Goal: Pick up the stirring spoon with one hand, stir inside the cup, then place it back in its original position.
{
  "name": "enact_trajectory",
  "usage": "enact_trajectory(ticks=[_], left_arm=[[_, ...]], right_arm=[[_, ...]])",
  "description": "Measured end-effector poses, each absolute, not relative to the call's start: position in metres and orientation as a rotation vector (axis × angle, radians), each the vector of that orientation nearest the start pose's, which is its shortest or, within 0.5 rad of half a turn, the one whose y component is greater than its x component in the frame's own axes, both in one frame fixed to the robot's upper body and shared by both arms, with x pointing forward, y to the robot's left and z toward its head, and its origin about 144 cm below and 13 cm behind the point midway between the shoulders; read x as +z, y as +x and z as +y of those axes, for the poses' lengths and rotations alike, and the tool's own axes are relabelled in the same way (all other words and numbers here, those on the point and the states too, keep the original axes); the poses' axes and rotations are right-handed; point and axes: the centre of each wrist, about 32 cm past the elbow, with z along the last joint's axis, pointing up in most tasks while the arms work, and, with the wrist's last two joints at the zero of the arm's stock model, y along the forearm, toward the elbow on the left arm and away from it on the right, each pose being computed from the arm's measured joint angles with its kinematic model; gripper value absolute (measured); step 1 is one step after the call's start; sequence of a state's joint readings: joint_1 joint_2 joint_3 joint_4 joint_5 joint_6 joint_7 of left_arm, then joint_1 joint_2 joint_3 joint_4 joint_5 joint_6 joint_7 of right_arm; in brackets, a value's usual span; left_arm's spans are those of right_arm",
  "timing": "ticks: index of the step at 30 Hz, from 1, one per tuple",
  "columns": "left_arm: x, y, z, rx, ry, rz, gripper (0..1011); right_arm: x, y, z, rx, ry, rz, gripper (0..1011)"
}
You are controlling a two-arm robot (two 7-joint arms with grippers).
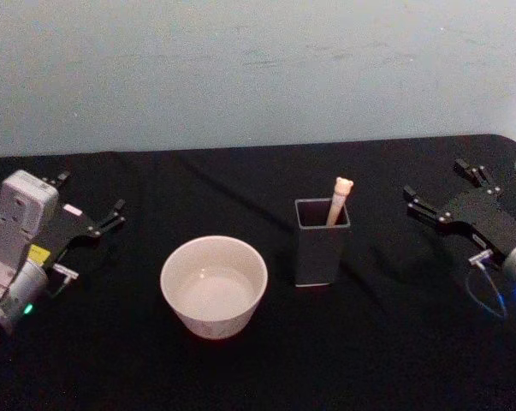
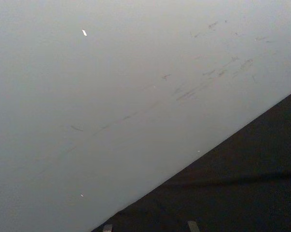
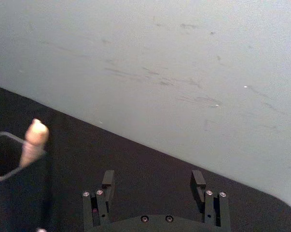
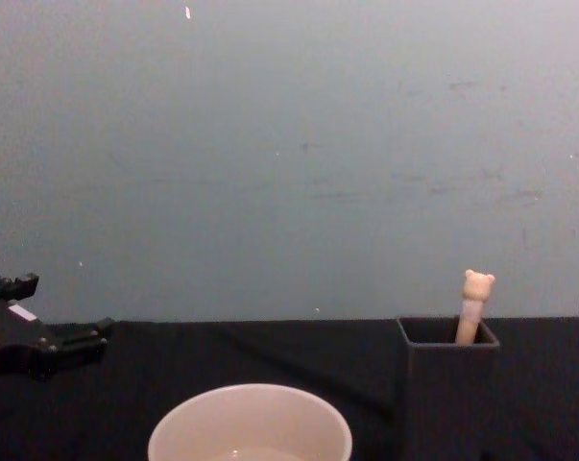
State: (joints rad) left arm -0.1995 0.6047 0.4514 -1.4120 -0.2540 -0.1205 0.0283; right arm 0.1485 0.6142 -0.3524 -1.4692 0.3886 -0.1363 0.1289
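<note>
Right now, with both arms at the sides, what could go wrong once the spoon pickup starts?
1. Just the bear-head end of the stirring spoon sticks out above the holder, so the open right end effector has little to pinch and may slip.
2. The holder is tall and narrow; a sideways pull on the leaning spoon could tip it.
3. The cup stands close beside the holder, so a low swing might clip it.
The left end effector sits open, far left.

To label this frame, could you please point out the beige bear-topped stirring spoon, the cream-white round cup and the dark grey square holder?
Beige bear-topped stirring spoon (image 1: 337, 204): head view, handle.
Cream-white round cup (image 1: 213, 327): head view, front wall.
Dark grey square holder (image 1: 317, 257): head view, front wall.
</note>
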Motion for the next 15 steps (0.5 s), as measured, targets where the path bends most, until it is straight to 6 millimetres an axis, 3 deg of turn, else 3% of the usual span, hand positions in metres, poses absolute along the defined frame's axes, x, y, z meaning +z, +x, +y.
enact_trajectory(ticks=[7,15], left_arm=[[1.140,0.489,0.310,1.248,0.304,-0.285,1001],[1.140,0.489,0.310,1.248,0.304,-0.285,1001]], right_arm=[[1.166,0.470,-0.340,-1.058,-0.112,-0.116,1002],[1.170,0.465,-0.342,-0.943,-0.082,-0.078,1000]])
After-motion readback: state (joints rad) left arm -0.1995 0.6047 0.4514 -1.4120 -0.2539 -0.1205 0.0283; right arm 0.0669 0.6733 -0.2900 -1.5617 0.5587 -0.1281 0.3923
